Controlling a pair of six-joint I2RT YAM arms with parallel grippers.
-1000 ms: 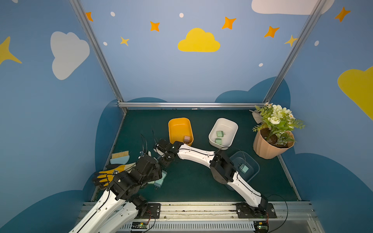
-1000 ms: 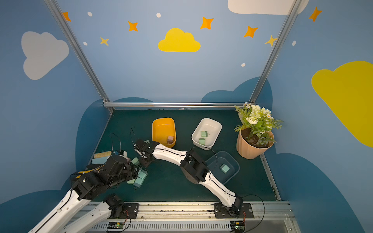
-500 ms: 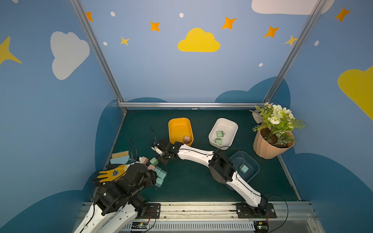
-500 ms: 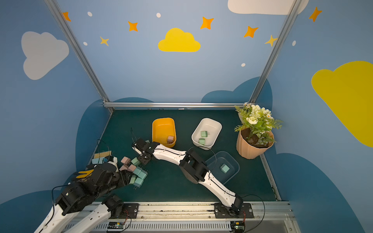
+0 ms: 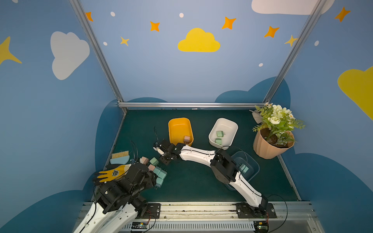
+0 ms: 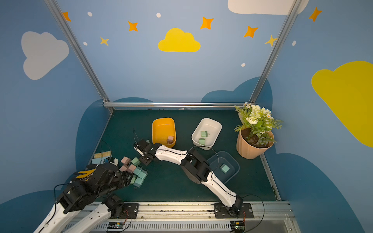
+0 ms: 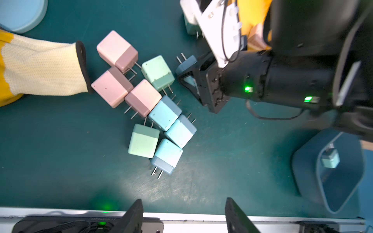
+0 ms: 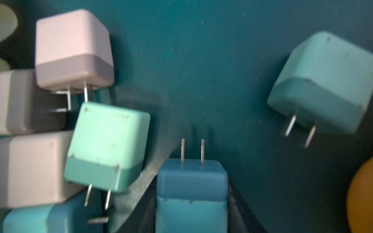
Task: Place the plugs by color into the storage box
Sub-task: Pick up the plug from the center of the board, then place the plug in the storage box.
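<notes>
Several loose plugs (image 7: pixel 149 113) in pink, pale green and light teal lie clustered on the green mat, seen in both top views (image 5: pixel 156 170) (image 6: pixel 137 171). At the cluster's far edge my right gripper (image 8: pixel 191 179) is shut on a teal plug (image 8: pixel 191 201), prongs pointing away from the wrist; a top view also shows this gripper (image 5: pixel 164 159). My left gripper (image 7: pixel 184 213) is open and empty, above the mat's front edge, near the cluster. The orange storage box (image 5: pixel 179 125) holds a pink plug (image 5: pixel 186 138), the white box (image 5: pixel 228 123) two green plugs (image 5: pixel 219 133), the clear blue box (image 5: pixel 254 168) a teal plug (image 5: pixel 243 169).
A yellow glove (image 5: pixel 113 173) and a yellow-bristled brush (image 5: pixel 120 157) lie at the mat's left edge beside the cluster. A potted plant (image 5: pixel 270 147) stands at the right. One more green plug (image 8: pixel 323 86) lies apart, near the orange box. A metal rail (image 5: pixel 201 209) runs along the front.
My right gripper has closed on the teal plug. My left arm has pulled back toward the front-left corner, uncovering the cluster.
</notes>
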